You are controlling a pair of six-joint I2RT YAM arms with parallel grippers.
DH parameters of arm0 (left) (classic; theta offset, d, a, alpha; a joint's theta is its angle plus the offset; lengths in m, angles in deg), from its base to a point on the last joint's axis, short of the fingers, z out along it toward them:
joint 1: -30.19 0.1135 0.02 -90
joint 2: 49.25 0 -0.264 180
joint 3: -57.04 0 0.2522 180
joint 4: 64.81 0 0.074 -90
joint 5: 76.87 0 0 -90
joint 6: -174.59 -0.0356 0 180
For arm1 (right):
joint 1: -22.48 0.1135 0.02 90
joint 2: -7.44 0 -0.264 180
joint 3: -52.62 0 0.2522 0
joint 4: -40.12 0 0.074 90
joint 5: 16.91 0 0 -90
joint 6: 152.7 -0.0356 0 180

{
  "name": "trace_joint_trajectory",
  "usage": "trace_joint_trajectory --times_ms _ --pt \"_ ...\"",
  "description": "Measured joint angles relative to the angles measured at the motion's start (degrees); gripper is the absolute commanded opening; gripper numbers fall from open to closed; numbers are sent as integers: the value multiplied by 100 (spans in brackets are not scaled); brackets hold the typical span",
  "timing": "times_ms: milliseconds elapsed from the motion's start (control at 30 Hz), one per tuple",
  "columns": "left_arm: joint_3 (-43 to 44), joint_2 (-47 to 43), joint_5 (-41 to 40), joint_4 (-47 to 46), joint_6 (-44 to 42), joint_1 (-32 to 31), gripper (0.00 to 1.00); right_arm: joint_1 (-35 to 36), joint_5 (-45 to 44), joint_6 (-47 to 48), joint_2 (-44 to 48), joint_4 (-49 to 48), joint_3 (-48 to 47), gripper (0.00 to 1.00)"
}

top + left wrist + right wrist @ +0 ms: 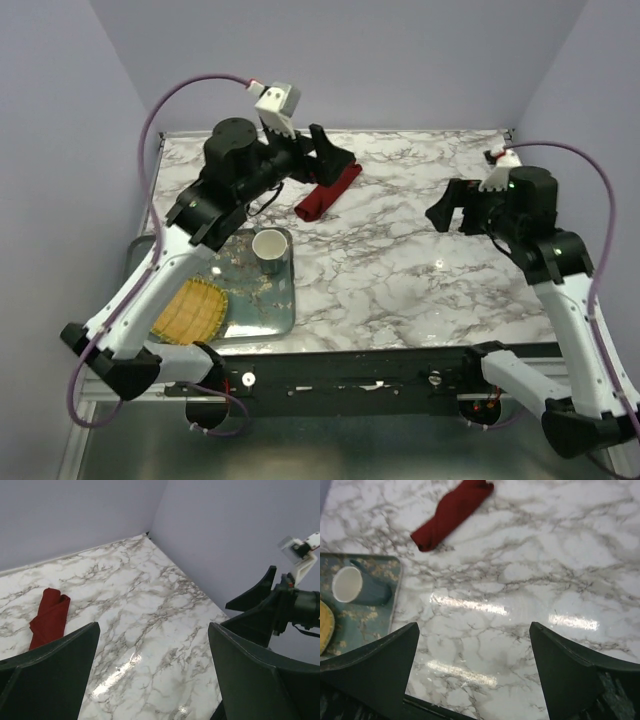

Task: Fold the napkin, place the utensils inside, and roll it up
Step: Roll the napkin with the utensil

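On the marble worktop (420,270), the dark red napkin (328,193) lies as a narrow, bunched bundle just toward 12 o'clock of the middle. Its long axis runs from 7 o'clock to 1 o'clock. No fork or other cutlery can be made out on or beside it.

The left fingers (335,158) sit over the napkin's far end in the overhead view. The left wrist view shows these 2 fingers (50,670) spread wide with only bare marble between them, and the napkin (50,617) lies off to their 10 o'clock, apart from them.

The right fingers (445,212) hang at 3 o'clock of the worktop, well apart from the napkin. They too are spread wide (375,670) and hold nothing, and the napkin (451,514) lies far off at their 11 o'clock.

At 8 o'clock sits a teal tray (285,320) with a cup (269,248) standing on it. A yellow woven mat (190,310) lies across its near-left corner.
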Motion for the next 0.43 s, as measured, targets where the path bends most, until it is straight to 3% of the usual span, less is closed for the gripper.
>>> trace_joint_trajectory --times_ms 200,433 --pt "-514 -1311 31 -15 94 2 99 -9 -153 -109 1045 378 -896 100" --pt "-590 -2223 -391 -7 -44 2 99 -9 -315 -160 1637 448 -1115 100"
